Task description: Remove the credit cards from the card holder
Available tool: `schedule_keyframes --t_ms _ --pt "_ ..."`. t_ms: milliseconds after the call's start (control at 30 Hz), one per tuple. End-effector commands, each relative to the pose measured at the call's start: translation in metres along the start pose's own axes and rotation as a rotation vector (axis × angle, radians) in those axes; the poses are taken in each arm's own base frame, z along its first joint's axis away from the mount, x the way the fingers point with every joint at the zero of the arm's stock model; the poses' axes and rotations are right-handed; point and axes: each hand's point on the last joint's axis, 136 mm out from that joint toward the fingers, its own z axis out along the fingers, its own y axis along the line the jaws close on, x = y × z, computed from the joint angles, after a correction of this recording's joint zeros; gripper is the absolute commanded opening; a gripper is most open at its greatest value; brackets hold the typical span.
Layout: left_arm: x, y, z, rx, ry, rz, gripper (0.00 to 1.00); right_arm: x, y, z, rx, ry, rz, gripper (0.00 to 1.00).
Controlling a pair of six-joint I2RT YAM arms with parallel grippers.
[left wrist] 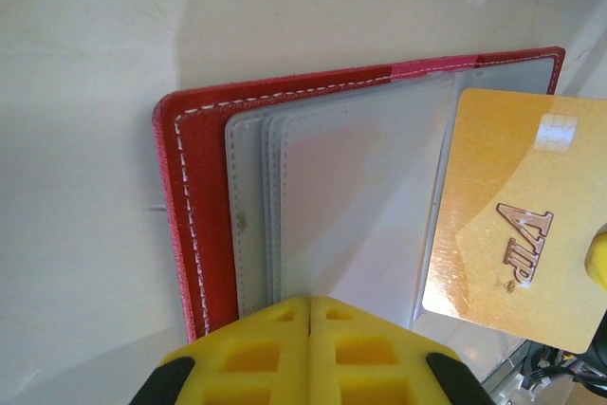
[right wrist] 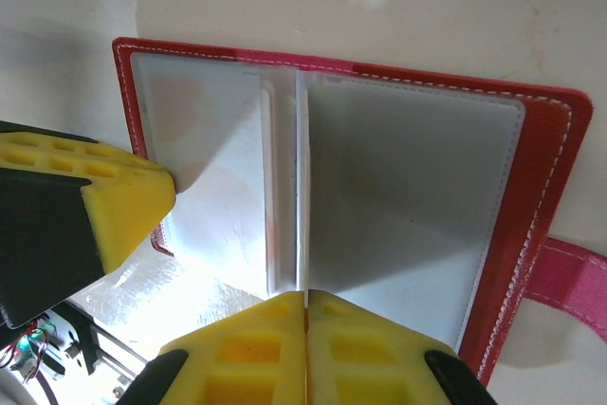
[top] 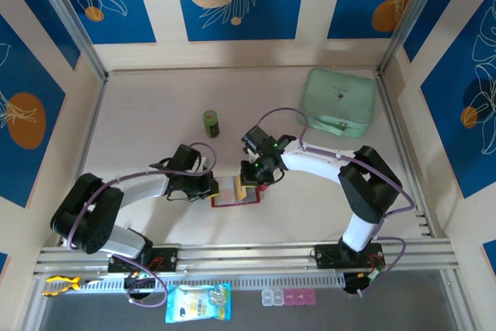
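Holder spot: holder (top: 226, 193) lies on the table (top: 155, 137), near-mid, btwn my 2 pincers.
Holder lie: open flat, inside up. Long axis runs L–R across the table in top view.
Tab: tab (right wrist: 579, 282) sticks out past the R cover edge and pts twd my R side.
Sleeves: grey-clear sleeves (left wrist: 351, 206), several leaves stacked on the L half; exact no. can't tell.
Card spot: card (left wrist: 512, 234) is up off the holder, over its R half by the fold.
Card lie: stands on edge, "VIP" face twd my L wrist cam. In R wrist view it's edge-on, a thin line running out from my fingertips along the fold. Whether its far end still sits in a sleeve: can't tell.
R pincer: R pincer (right wrist: 305, 299) is clamped on the card, fingers tight either side of it.
L pincer: L pincer (left wrist: 309, 305) has fingers together, tips at the near edge of the L sleeves. Pinching a leaf or just pressing: can't tell.
Count: holder x1, card seen x1, tab x1.
Others: pouch (top: 339, 102) x1 far R, well apart; small green jar (top: 211, 122) x1 beyond the holder, apart.
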Motion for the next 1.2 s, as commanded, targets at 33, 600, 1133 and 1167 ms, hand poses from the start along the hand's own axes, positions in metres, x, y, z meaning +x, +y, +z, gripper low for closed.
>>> schedule_keyframes --t_ms 33,600,1133,1167 --pt "0.003 0.008 0.0 -0.026 0.011 0.01 0.0 -0.004 0.005 -0.018 0.009 -0.025 -0.037 0.06" --pt "-0.001 -0.001 -0.013 -0.009 -0.032 0.039 0.16 -0.036 -0.02 -0.093 0.029 -0.043 -0.704 0.05" --pt "-0.008 -0.009 -0.027 -0.016 -0.084 0.047 0.22 -0.088 -0.037 -0.134 0.117 -0.033 -1.265 0.0" --pt "-0.008 -0.008 -0.027 -0.019 -0.087 0.046 0.22 -0.091 -0.038 -0.132 0.126 -0.02 -1.281 0.0"
